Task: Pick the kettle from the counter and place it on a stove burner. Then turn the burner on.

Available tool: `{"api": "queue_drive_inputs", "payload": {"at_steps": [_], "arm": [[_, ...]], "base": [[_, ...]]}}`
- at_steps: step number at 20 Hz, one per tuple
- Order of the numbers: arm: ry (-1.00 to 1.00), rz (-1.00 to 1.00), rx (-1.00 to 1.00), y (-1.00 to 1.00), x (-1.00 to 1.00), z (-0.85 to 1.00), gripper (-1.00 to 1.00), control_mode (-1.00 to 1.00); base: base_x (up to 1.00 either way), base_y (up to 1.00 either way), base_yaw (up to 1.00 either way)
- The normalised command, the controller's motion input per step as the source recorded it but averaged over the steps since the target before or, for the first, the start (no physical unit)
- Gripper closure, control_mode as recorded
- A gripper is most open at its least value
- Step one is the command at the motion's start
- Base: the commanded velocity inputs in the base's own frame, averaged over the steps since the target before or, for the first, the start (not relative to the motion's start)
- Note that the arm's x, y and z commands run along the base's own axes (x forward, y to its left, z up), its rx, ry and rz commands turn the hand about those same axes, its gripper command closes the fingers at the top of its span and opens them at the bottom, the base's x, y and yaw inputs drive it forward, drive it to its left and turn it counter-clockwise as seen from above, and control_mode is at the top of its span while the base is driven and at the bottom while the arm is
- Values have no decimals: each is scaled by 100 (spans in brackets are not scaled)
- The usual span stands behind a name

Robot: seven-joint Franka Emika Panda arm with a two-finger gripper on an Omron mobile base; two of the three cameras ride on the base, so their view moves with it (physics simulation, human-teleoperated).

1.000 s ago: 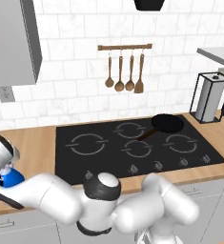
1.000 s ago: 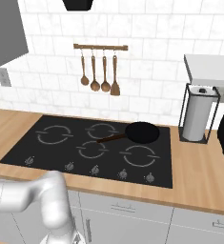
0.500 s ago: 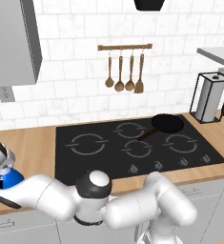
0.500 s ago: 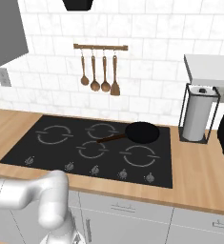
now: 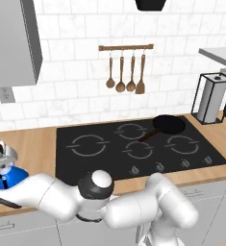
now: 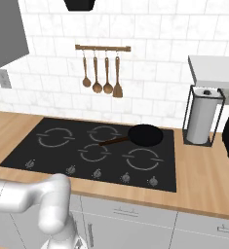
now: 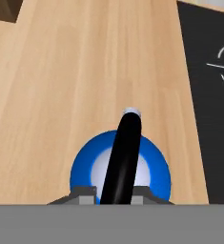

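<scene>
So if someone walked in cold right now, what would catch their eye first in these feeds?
Probably the glossy blue kettle in the hand view, seen from right above with its black handle arching across it, on the wooden counter beside the cooktop edge. In the left base view it sits at the far left under the end effector. Next, the black frying pan on a rear burner and the wooden utensils hanging on the tiled wall.

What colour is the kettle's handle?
Black, arching over the blue kettle; clearest in the hand view.
</scene>
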Motion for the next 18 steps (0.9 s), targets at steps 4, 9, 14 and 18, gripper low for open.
{"api": "queue_drive_inputs", "payload": {"at_steps": [4,9,14,18], "arm": [[-36,-1,-3,-100,-53,0,100,-100],[-43,0,-6,-100,-31,0,100,-100],[-35,-3,-1,-100,1,24,100,-100],[-27,-5,0,-100,14,29,100,-100]], "base": [[0,0,0],[0,0,0],[0,0,0],[0,0,0]]}}
